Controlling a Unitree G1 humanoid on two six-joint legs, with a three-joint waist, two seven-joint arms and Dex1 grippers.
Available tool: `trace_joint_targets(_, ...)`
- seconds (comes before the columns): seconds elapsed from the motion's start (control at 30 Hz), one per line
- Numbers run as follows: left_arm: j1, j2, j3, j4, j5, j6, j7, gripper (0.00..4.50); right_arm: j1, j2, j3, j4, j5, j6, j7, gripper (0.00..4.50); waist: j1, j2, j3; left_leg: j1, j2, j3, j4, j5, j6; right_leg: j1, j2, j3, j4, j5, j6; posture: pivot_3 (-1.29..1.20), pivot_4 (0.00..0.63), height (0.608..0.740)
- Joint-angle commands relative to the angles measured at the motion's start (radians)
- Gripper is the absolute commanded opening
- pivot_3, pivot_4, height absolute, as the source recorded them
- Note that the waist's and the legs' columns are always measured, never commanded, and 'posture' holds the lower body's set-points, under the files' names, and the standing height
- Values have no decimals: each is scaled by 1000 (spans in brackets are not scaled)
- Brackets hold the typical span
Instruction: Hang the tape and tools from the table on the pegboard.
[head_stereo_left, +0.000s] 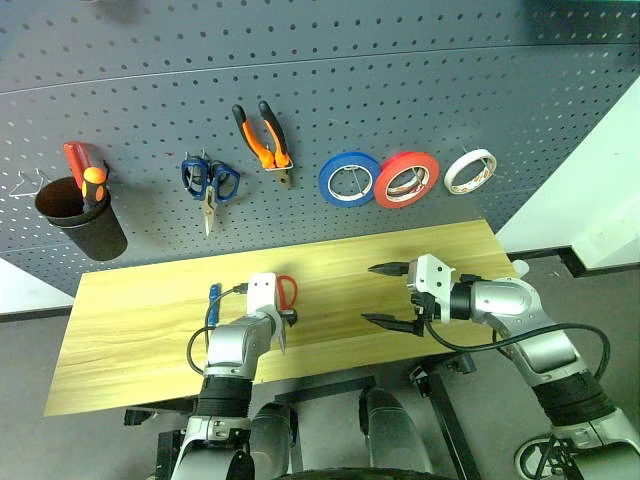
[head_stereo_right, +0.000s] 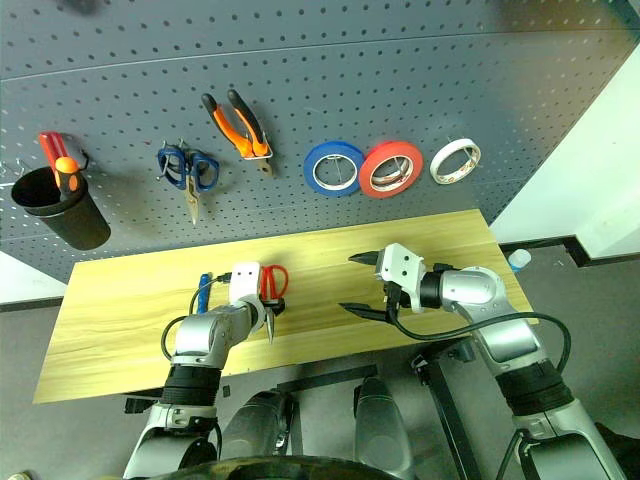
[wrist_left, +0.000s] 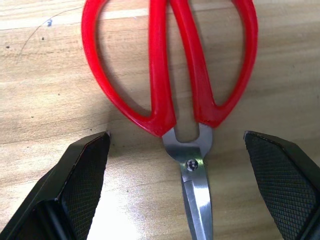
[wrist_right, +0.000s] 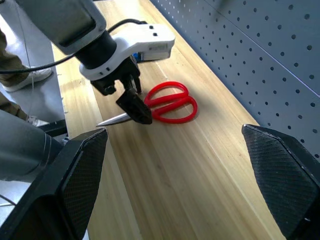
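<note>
Left wrist view: red-handled scissors (wrist_left: 186, 95) lie flat, blades toward the camera, between the closing left hand's (wrist_left: 177, 187) fingers.

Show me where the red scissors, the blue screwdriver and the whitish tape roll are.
red scissors (wrist_left: 167, 70): left wrist view, inner handle arm.
blue screwdriver (head_stereo_left: 213, 299): left eye view, its handle.
whitish tape roll (head_stereo_left: 470, 171): left eye view, the ring's band.

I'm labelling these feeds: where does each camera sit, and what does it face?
Head stereo pair: looks forward and down at the pegboard and table; both arms show.
Left wrist: looks along the open left gripper onto the red-handled scissors.
Right wrist: looks across the table past the open right gripper.
Shared: scissors, table.
</note>
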Motion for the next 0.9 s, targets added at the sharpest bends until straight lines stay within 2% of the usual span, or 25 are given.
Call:
trace_joint_targets(0.03,-2,-23,48,15,-15,46,26,3266,-1,4,-28,-13,-1,-24,-11,4500,1,0,0,0,0,0,0,0,0,0,0,0,0,0,0,-45,138,738)
trace_joint_targets(0.37,-25,-49,94,0,-27,82,47,17,-27,25,-22,14,-14,-51,-20,4500,4,0,-1,0,0,0,0,0,0,0,0,0,0,0,0,-34,134,738)
trace_joint_targets(0.67,-25,-19,63,-108,-50,85,-9,17,-30,36,-25,20,-19,-64,-21,4500,2,0,-1,-1,0,0,0,0,0,0,0,0,0,0,0,-32,133,738)
trace_joint_targets(0.83,55,99,5,-307,-88,85,-141,17,-20,46,-42,-4,15,-78,-9,4500,-3,0,-1,-1,0,0,0,0,-1,-1,0,0,0,0,0,-36,130,738)
trace_joint_targets(0.9,143,194,-36,-419,-107,15,-240,17,-14,59,-62,-31,64,-63,-3,4500,-4,0,-1,-1,0,0,0,0,-1,-1,0,0,0,0,0,-39,131,738)
